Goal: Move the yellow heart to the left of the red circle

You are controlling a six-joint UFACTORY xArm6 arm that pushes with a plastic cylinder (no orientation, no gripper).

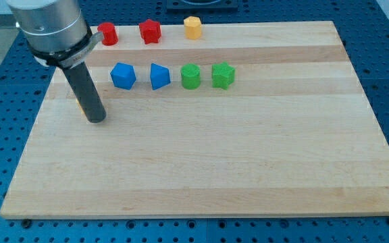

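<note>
My tip [96,119] rests on the wooden board [215,169] at the view's left, below and left of the blue blocks. The yellow heart [78,103] shows only as a thin yellow sliver at the rod's left edge; the rod hides most of it, just up and left of my tip. The red circle [107,33] sits near the board's top edge, above and slightly right of my tip, partly beside the arm's grey body [49,27].
A red star [150,31] and a yellow hexagon [192,28] stand right of the red circle along the top edge. Below them is a row: two blue blocks [123,75] [159,76], then two green blocks [190,76] [223,75].
</note>
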